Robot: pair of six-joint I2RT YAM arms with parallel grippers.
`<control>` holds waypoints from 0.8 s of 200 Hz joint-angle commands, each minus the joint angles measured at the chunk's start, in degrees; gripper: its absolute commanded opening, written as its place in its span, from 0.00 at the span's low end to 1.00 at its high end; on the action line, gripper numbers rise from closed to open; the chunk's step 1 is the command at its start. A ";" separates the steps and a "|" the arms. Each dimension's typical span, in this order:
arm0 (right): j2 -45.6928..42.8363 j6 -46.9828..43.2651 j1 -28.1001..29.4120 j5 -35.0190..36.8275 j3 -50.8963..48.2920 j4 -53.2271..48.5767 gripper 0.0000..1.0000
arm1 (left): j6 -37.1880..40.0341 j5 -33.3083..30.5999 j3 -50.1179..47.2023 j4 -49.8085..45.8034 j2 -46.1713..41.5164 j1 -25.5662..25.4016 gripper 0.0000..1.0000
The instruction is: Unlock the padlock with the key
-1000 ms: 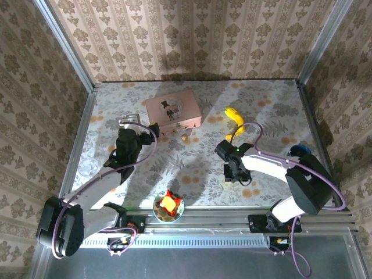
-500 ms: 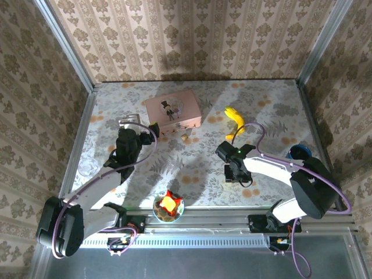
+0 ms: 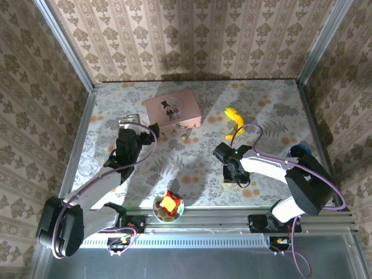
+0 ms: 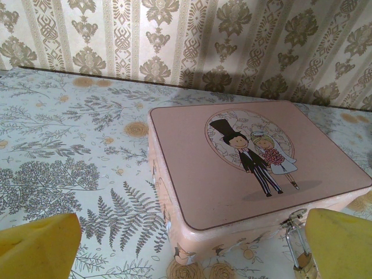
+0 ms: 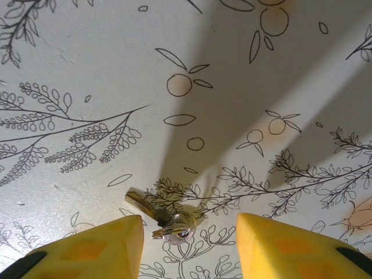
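Right wrist: key (image 5: 165, 220) lay flat between the half-open fingers of my right gripper (image 5: 189, 229), untouched; I gripped nothing.

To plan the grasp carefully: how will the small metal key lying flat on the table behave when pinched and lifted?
The small silvery metal key lies flat on the smooth patterned tabletop, so it will probably slide rather than rise when pinched. It looks thin and stiff, likely very light. The small ring at its head may swing once lifted.
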 commanded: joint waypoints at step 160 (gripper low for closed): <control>-0.97 2.55 0.55 1.89 -1.60 -0.12 0.37 | -0.89 -0.57 0.29 0.61 -0.49 0.01 1.00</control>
